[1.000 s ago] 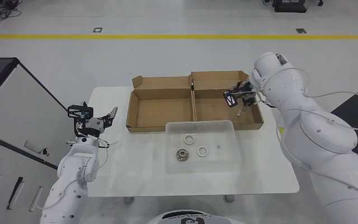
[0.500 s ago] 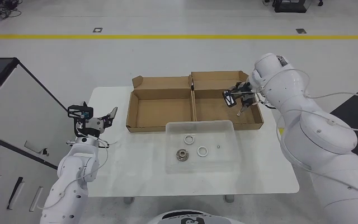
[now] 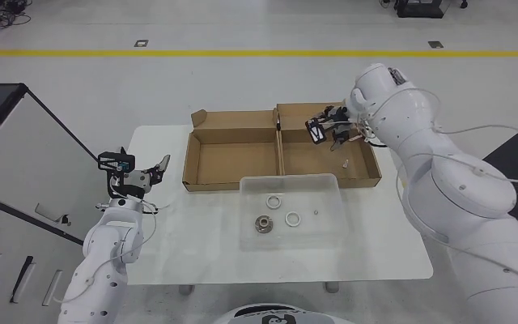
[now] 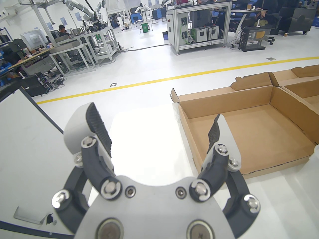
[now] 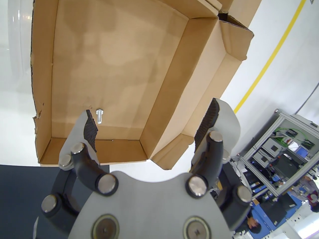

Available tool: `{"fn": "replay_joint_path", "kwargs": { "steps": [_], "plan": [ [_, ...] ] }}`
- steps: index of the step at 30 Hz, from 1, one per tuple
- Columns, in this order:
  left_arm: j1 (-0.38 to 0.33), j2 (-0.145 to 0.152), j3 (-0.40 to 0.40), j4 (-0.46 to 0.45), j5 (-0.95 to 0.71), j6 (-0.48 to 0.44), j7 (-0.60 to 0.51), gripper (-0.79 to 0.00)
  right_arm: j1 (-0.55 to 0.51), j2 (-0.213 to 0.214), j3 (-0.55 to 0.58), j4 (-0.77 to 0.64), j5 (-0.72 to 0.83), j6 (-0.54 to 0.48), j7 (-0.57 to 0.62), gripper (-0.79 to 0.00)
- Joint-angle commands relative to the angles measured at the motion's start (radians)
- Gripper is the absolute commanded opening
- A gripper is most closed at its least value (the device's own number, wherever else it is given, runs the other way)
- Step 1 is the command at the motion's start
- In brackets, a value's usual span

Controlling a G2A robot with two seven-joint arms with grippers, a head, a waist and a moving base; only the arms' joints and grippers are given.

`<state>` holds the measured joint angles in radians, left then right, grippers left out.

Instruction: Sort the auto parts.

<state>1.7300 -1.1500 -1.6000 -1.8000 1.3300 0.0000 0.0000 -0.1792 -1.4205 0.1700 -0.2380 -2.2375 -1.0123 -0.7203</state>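
A small silver bolt [image 5: 99, 115] lies on the floor of the right cardboard box [image 5: 119, 50], near its corner; the top view has the bolt [image 3: 343, 164] near that box's front right. My right gripper [image 5: 152, 111] hangs open and empty above this box [image 3: 368, 158], over its far middle [image 3: 337, 135]. The left box [image 3: 231, 162] holds nothing. A clear tray [image 3: 328, 182] in front of the boxes holds two white rings [image 3: 273, 201], a grey hub [image 3: 261, 223] and a tiny nut [image 3: 316, 212]. My left gripper [image 4: 155, 114] is open and empty, off the table's left side [image 3: 154, 172].
The white table [image 3: 202, 243] has bare room to the left of and in front of the tray. The box flaps [image 3: 231, 120] stand up along the far side. A dark-framed panel [image 3: 48, 154] stands beside the left arm.
My right gripper has drawn back from the right box's front right corner toward its far middle and risen. The bolt stays on the box floor. The left arm has not moved.
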Motion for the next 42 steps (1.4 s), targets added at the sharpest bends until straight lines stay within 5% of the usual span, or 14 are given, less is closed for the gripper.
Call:
{"fn": "replay_joint_path", "kwargs": {
  "steps": [1,17,28,42],
  "plan": [
    [0.000,0.000,0.000,0.000,0.000,0.000,0.000,0.000,0.001,-0.011,0.000,-0.002,0.033,0.000,0.014,0.000],
    [0.000,0.000,0.000,0.000,0.000,0.000,0.000,0.000,-0.018,-0.064,0.000,-0.070,0.378,0.000,0.197,0.000],
    [0.000,0.000,0.000,0.000,0.000,0.000,0.000,0.000,-0.021,-0.064,0.001,-0.073,0.381,0.007,0.198,0.000],
    [0.000,0.000,0.000,0.000,0.000,0.000,0.000,0.000,-0.017,0.019,0.038,-0.212,0.395,0.040,0.013,0.000]
  ]
}}
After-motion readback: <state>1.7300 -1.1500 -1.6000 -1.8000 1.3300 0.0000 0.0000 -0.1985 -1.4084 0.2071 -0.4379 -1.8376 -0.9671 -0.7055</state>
